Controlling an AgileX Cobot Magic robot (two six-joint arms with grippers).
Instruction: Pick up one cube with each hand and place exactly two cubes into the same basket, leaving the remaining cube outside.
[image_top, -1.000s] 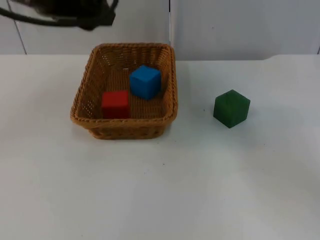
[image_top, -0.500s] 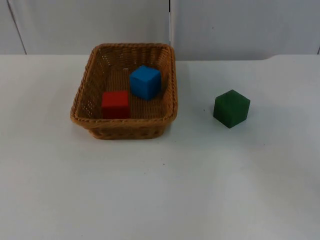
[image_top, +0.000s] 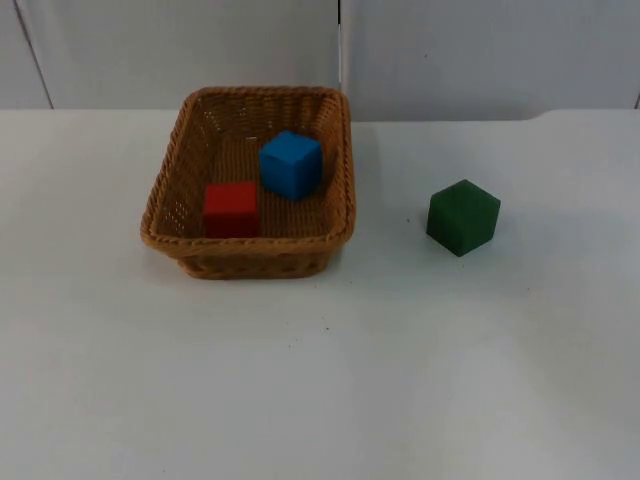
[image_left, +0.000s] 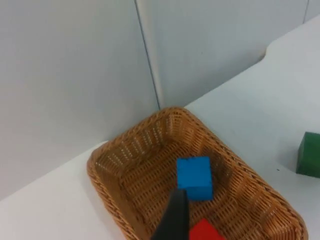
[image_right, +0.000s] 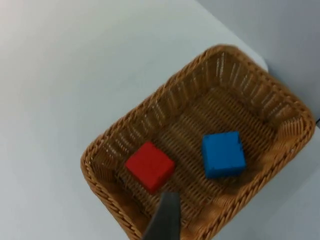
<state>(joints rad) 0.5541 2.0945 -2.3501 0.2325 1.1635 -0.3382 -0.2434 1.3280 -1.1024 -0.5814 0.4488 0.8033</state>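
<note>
A brown wicker basket (image_top: 176, 165) stands on the white table, left of centre. Inside it lie a red cube (image_top: 231, 208) and a blue cube (image_top: 291, 163), close together. A green cube (image_top: 463, 216) sits on the table to the basket's right, well apart from it. My left gripper (image_left: 175, 220) hangs high outside the top view, its camera facing the basket (image_left: 125, 165) with the blue cube (image_left: 194, 177) and red cube (image_left: 205, 231); the green cube (image_left: 310, 154) lies beyond. My right gripper (image_right: 164, 217) also hangs high outside the top view. Neither holds anything I can see.
The grey partition wall (image_top: 450, 50) closes the table just behind the basket. Bare white table top (image_top: 320, 380) stretches in front of the basket and around the green cube.
The left arm, seen at the upper left one second ago, has pulled back out of the top view. The cubes and the basket have not moved.
</note>
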